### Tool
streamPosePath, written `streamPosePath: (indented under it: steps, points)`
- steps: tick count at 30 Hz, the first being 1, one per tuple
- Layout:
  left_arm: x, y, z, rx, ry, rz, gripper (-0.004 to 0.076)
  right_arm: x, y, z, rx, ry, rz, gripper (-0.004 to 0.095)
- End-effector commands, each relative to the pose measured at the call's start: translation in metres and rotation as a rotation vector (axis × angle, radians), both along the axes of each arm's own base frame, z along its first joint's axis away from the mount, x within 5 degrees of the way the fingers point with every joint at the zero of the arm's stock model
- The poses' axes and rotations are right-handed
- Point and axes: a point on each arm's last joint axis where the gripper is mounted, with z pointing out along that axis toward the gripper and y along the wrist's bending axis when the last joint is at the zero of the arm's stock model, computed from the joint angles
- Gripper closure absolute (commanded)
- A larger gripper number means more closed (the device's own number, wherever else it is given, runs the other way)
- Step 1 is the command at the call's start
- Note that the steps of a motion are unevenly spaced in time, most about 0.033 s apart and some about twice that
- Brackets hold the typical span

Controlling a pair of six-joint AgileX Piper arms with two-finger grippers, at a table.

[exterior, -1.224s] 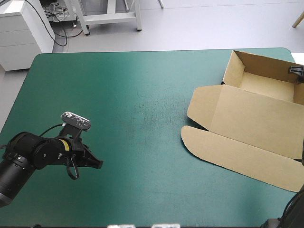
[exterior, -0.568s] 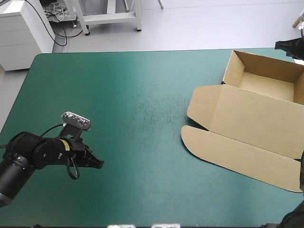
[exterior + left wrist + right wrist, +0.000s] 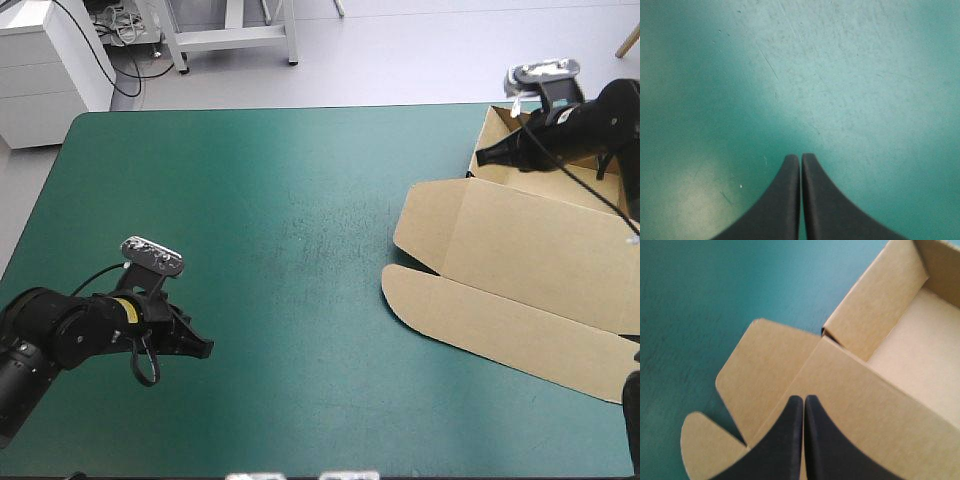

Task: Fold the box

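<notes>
The brown box point(image 3: 520, 260) lies at the table's right side as an open tray, walls raised at its far end, its lid spread flat toward the near edge with a rounded flap at the left

Bright light, perhaps overhead, pale sheen on teal-green cover point(image 3: 860, 65)

A pale grey floor point(image 3: 420, 50) fills the frame's top; a white cabinet point(image 3: 50, 70) stands upper left (cables point(image 3: 118, 28) beside it), white frame legs point(image 3: 291, 40) nearby.
</notes>
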Motion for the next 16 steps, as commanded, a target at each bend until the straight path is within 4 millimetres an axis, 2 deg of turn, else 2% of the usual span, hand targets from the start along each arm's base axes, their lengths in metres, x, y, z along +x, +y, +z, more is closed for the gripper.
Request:
streamPosePath:
  steps: [1,5,7,12,16]
  points:
    - [-0.013,0.006,0.023,-0.076,-0.14,0.008,0.0731,-0.032,0.01,0.01,-0.007,-0.074,0.044,0.0919]
    - [-0.037,0.016,0.03,-0.118,-0.234,0.008,0.0732,-0.062,0.016,-0.018,0.0,0.001,0.077,0.092]
    - [-0.046,0.021,0.027,-0.127,-0.253,0.008,0.0732,-0.077,0.017,-0.031,-0.001,0.022,0.081,0.0923]
    - [-0.073,0.033,0.008,-0.137,-0.283,0.008,0.0732,-0.119,0.014,-0.066,0.014,0.035,0.067,0.0924]
    - [-0.087,0.039,-0.006,-0.146,-0.296,0.008,0.0731,-0.156,0.012,-0.093,0.015,0.038,0.057,0.0924]
